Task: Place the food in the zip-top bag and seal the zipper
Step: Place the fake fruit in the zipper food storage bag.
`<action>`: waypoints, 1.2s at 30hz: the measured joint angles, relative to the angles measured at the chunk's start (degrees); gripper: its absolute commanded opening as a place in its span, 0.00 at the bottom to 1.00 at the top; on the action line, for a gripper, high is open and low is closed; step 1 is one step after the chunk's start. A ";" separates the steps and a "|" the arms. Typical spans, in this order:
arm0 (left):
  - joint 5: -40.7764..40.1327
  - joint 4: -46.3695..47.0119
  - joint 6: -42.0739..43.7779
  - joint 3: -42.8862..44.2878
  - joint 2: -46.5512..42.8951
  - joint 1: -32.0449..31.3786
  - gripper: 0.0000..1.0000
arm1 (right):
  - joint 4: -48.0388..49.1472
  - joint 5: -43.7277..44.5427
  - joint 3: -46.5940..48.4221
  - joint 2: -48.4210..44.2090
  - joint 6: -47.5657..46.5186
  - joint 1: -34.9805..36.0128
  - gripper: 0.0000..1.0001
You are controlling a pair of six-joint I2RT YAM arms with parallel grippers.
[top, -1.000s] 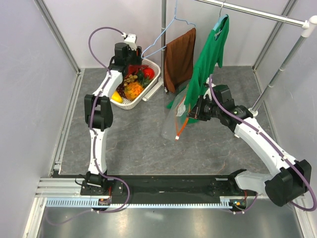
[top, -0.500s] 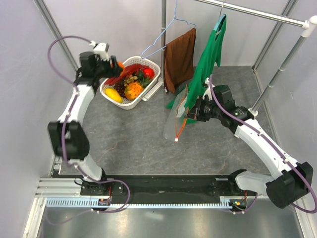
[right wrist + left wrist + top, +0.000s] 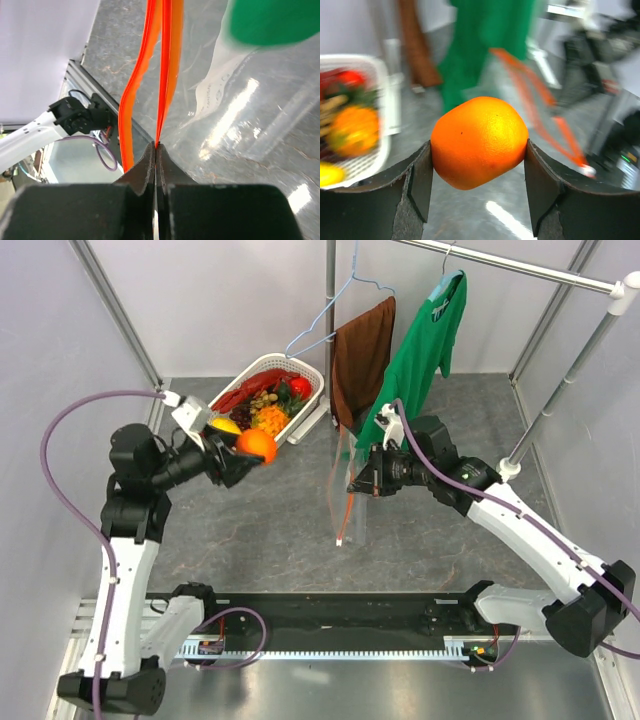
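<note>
My left gripper (image 3: 250, 452) is shut on the orange ball (image 3: 256, 445), held in the air just in front of the white basket; in the left wrist view the ball (image 3: 479, 141) sits squeezed between both fingers. My right gripper (image 3: 358, 483) is shut on the red-orange zipper (image 3: 167, 75) edge of the clear zip-top bag (image 3: 346, 495), which hangs in the air mid-table with its mouth partly apart. The bag's clear wall with a white label (image 3: 220, 80) shows in the right wrist view. Other food, a little pineapple (image 3: 270, 420) and a yellow fruit (image 3: 226, 426), lies in the basket.
A white mesh basket (image 3: 310, 390) with toy foods stands at the back. A brown cloth (image 3: 360, 360) and a green shirt (image 3: 420, 360) hang from a rail behind the bag. A rack pole (image 3: 560, 390) stands at the right.
My left arm has swung out of the basket toward the front and right with the orange ball in its jaws. My right gripper has carried the bag a little left and lower.
</note>
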 measured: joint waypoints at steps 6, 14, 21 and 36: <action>4.13 -1.33 -1.03 -0.37 0.04 -14.25 0.02 | 5.51 -1.07 -0.61 3.13 2.03 2.19 0.00; 2.40 1.57 -6.34 -1.18 10.62 -27.87 0.02 | 8.02 -1.36 -1.25 4.83 3.48 2.60 0.00; -7.32 2.95 -7.74 -3.98 14.12 -30.12 0.04 | 8.57 0.17 -1.66 4.81 3.04 2.25 0.00; -23.39 -9.25 -1.64 5.77 20.59 -31.45 1.00 | 10.12 -7.08 -2.05 1.42 5.81 2.73 0.00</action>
